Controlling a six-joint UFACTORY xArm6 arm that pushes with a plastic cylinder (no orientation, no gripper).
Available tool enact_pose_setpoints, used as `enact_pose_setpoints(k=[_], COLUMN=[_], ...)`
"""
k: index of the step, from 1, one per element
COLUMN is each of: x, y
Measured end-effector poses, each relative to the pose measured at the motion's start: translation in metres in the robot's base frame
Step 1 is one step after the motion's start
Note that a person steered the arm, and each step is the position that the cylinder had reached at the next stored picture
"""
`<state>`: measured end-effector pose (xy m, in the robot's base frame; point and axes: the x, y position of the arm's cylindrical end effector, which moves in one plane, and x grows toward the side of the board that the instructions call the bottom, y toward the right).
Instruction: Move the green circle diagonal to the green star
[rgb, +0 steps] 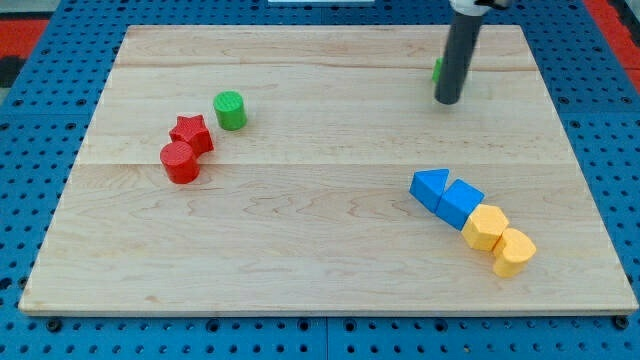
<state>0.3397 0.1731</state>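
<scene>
The green circle (230, 110) stands on the wooden board (320, 230) at the upper left, just right of the red star (191, 133). The green star (438, 70) is near the view's top right, almost wholly hidden behind my rod; only a green sliver shows at the rod's left side. My tip (448, 101) rests on the board right in front of the green star, far to the right of the green circle.
A red cylinder (180, 162) touches the red star from below left. At the lower right lie a blue triangle (430, 187), a blue block (460, 203), a yellow hexagon (486, 227) and a yellow heart-like block (514, 251) in a diagonal row.
</scene>
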Motion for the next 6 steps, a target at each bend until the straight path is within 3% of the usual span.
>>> enact_pose_setpoints(k=[2,3,5,6], x=[-0.061,-0.043,0.042,0.055], y=[-0.014,-0.009,-0.134,-0.214])
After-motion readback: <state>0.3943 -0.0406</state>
